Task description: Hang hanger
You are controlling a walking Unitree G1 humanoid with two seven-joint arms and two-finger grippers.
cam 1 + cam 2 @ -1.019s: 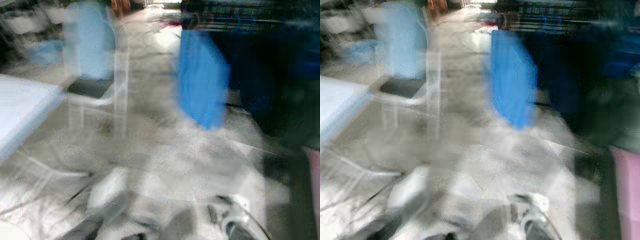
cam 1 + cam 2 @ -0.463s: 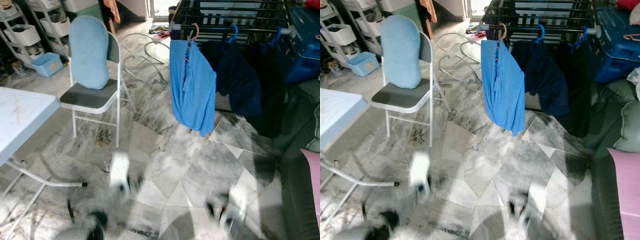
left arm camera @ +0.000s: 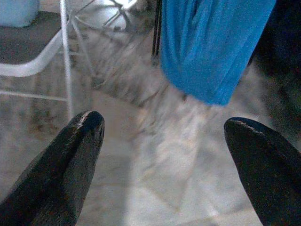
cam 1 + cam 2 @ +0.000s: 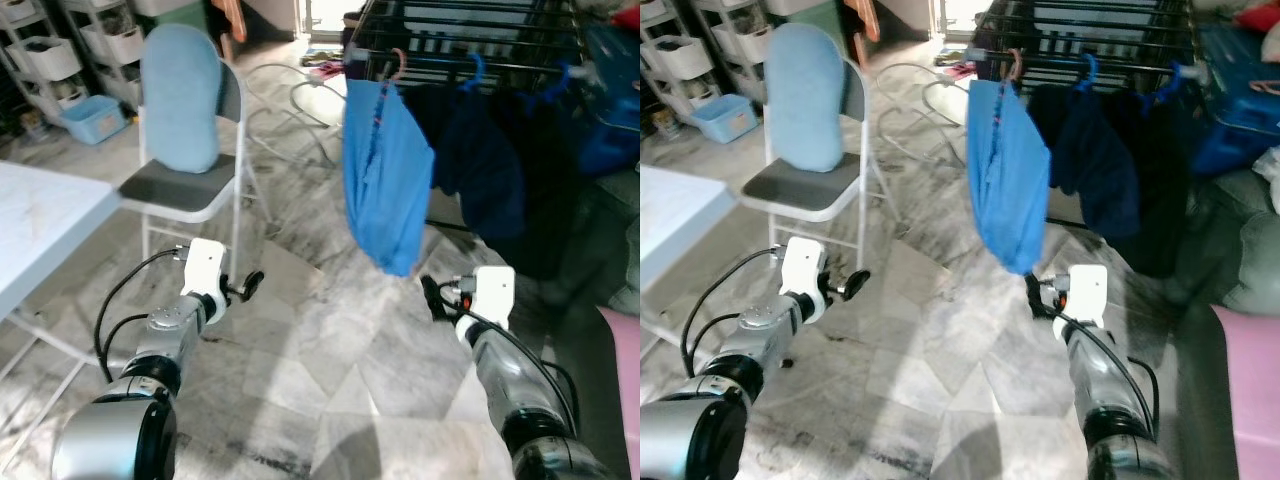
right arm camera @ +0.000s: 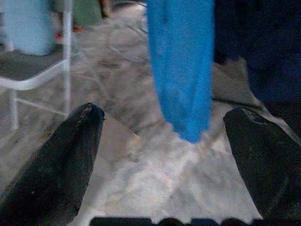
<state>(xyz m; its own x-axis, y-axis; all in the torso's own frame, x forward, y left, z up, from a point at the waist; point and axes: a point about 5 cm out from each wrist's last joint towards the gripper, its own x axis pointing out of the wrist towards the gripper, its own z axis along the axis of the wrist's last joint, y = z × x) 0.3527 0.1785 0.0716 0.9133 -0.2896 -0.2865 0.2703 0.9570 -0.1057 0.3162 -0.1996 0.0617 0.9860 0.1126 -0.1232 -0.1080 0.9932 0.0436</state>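
Observation:
A bright blue shirt (image 4: 385,180) hangs from a pink hanger (image 4: 398,62) on the black drying rack (image 4: 470,20) ahead. Beside it, dark navy garments (image 4: 480,165) hang from blue hangers (image 4: 474,68). My left gripper (image 4: 245,287) is raised over the marble floor in front of the chair, open and empty. My right gripper (image 4: 430,295) is held just below the blue shirt's hem, also open and empty. In the left wrist view, the blue shirt (image 3: 211,47) lies beyond the spread fingers (image 3: 87,127). The right wrist view has the shirt (image 5: 181,66) straight ahead between its fingers (image 5: 87,117).
A white folding chair (image 4: 180,185) with a light blue cushion (image 4: 180,100) stands at the left. A white table (image 4: 40,230) juts in from the left edge. Shelves with bins (image 4: 70,50) line the far left. A dark sofa (image 4: 610,240) and a blue case (image 4: 610,80) close off the right.
Both arms have risen from the bottom edge into view, fingers pointing toward the rack. The picture has sharpened after heavy blur, and the camera has shifted slightly.

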